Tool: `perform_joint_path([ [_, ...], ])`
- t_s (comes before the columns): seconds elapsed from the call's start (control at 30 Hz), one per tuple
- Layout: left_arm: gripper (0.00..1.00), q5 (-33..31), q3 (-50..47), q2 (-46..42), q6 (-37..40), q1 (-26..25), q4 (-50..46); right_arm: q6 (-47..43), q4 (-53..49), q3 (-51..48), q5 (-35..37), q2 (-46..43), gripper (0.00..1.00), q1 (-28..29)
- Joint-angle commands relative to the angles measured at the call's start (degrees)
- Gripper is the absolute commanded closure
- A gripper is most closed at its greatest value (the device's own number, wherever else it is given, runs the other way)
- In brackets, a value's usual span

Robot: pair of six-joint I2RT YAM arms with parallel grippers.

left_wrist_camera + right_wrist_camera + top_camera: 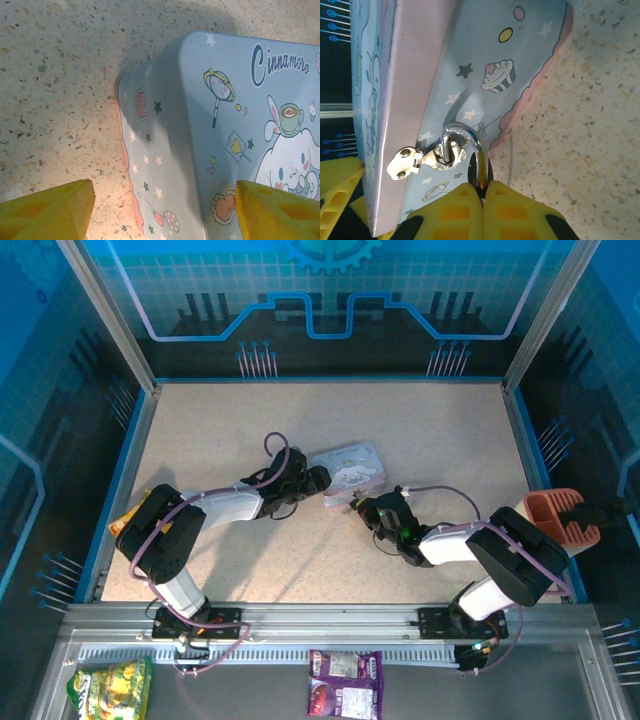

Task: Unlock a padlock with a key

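The padlock hangs by its silvery shackle from the metal hasp on the side of a pale blue cartoon tin. My right gripper is shut on the padlock's shackle, the end of which is hidden between the yellow fingers. The key is out of view. In the top view the right gripper sits at the middle of the tin's near side. My left gripper is open astride the tin's end wall, with one finger over the table and the other over the lid.
An orange-red holder sits at the table's right edge and a yellow packet at the left edge. Snack packets lie below the front rail. Blue walls enclose the speckled tabletop.
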Motion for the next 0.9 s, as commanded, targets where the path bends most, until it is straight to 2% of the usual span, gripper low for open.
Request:
perform_joint_path([
  [0.0, 0.26, -1.8, -1.5, 1.4, 0.3, 0.2, -6.2, 4.2, 2.4, -1.5, 3.8, -1.8, 1.0, -0.9],
  [0.37, 0.26, -1.8, -1.6, 1.2, 0.3, 0.1, -5.9, 11.5, 6.6, -3.4, 3.1, 3.1, 1.0, -0.4],
  [0.7, 0.26, -1.6, -1.6, 1.5, 0.1, 0.1, -5.5, 12.9, 3.6, -5.4, 6.5, -1.8, 1.0, -0.4],
  [0.73, 0.26, -1.5, -1.5, 1.7, 0.1, 0.1, -5.6, 10.6, 2.8, -4.7, 6.8, -2.6, 1.0, -0.3],
  [0.87, 0.26, -1.1, -1.0, 2.0, 0.0, -0.1, -5.7, 2.1, -12.9, 0.8, 11.9, -6.7, 1.0, 1.7],
])
